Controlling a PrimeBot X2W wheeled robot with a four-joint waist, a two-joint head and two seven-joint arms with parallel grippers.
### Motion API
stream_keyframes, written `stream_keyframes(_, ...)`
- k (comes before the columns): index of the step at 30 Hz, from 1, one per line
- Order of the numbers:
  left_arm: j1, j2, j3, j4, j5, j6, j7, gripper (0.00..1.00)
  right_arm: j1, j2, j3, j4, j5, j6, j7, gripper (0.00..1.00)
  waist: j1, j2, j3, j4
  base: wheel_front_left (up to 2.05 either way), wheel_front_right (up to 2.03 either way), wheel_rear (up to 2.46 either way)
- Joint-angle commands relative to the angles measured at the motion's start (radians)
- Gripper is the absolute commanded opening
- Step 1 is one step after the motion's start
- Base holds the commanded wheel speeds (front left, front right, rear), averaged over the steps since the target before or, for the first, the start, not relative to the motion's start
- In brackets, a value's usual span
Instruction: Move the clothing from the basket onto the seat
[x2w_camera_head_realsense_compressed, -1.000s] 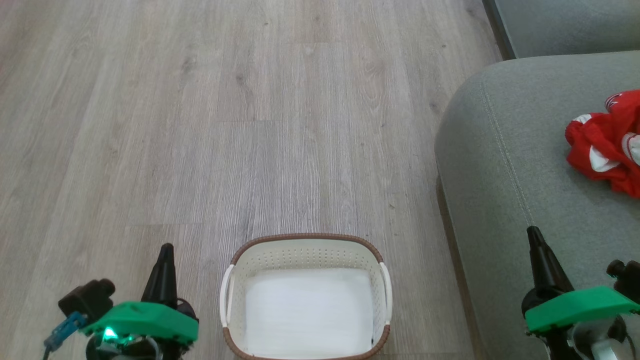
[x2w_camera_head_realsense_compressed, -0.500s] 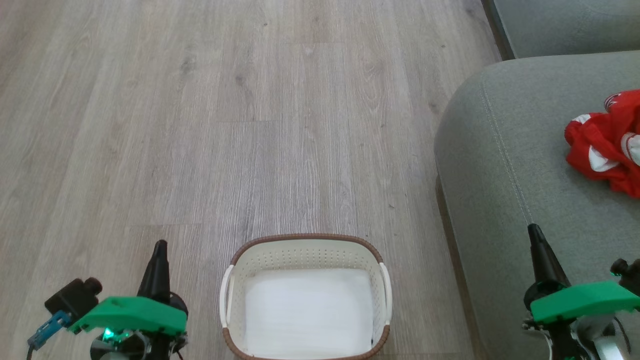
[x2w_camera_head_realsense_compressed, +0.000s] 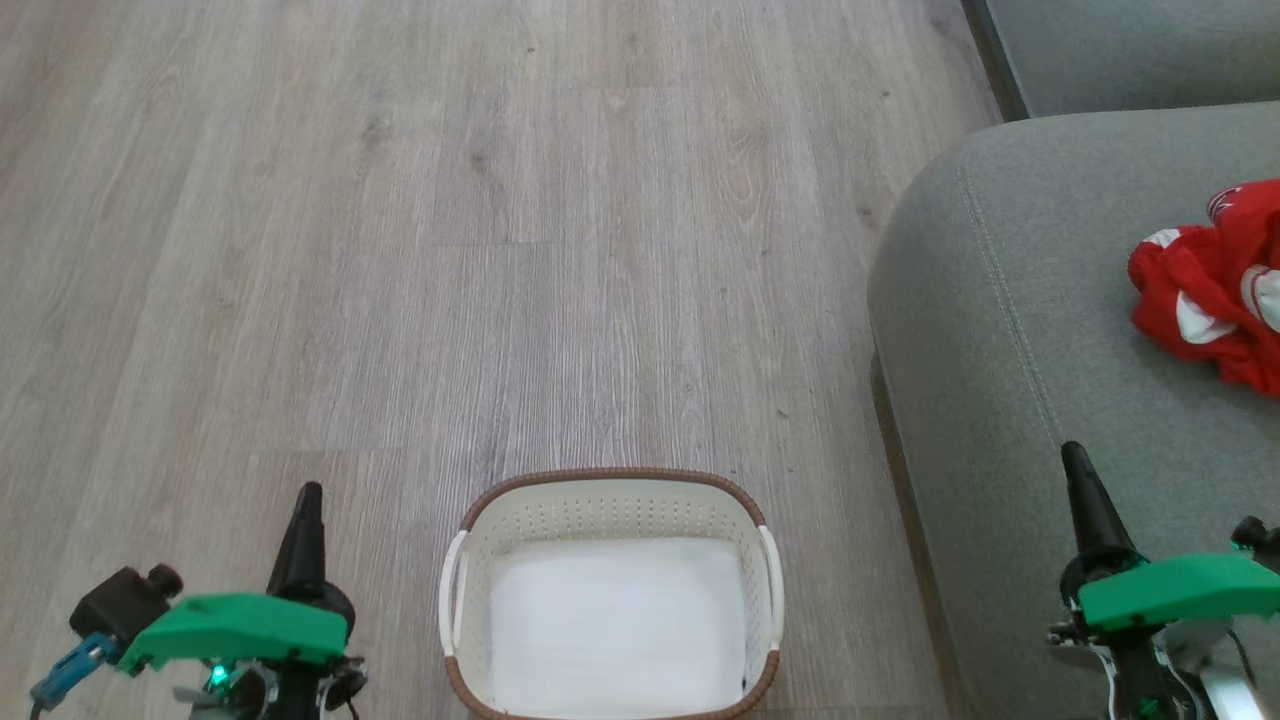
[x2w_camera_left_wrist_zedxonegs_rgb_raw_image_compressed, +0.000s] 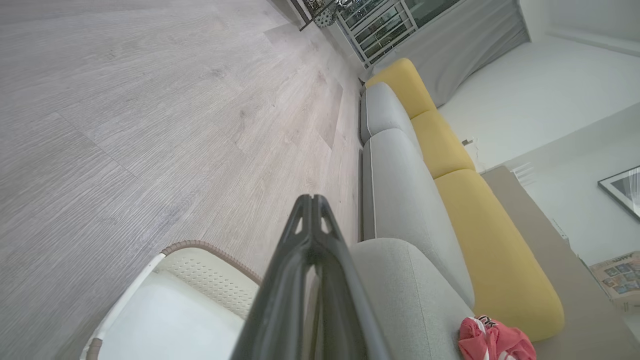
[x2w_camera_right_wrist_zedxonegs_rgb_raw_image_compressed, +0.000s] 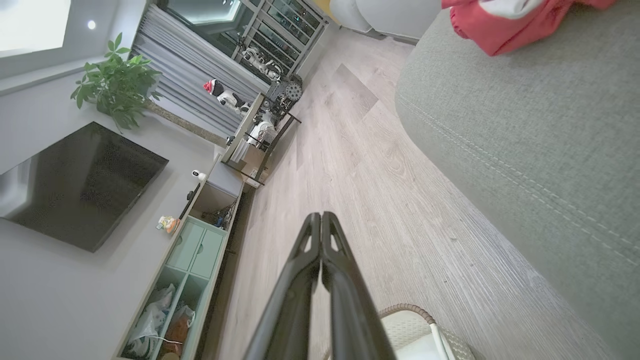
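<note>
Both turned slightly, the left gripper and right gripper keep fingers together, the basket between them, clothing on the seat ahead.

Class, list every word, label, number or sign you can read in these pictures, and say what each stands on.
No text reads clearly.
On the clothing: dark lettering at its upper edge, too small to read.
On the printed item behind the sofa: a heading, too blurred to read.
On the basket and the seat: none.
</note>
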Motion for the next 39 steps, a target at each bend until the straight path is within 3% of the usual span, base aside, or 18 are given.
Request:
stream_keyframes(1, -0.061, 0.003, 0.029, -0.028, -0.038, -0.013, 0.008, 0.00, -0.051, 0.004, -0.002, -0.026, 0.035, 0.000, 0.010, 0.00, 0.0000, 0.0000, 0.000, 0.000, 0.00, 0.00, 0.00)
stream_keyframes(39, -0.093, 0.001, 0.107, -0.015, -0.453, -0.051, 0.114, 0.00, -0.095, 0.063, -0.063, 0.016, 0.377, 0.000, 0.119, 0.00, 0.0000, 0.0000, -0.003, -0.003, 0.00, 0.00, 0.00)
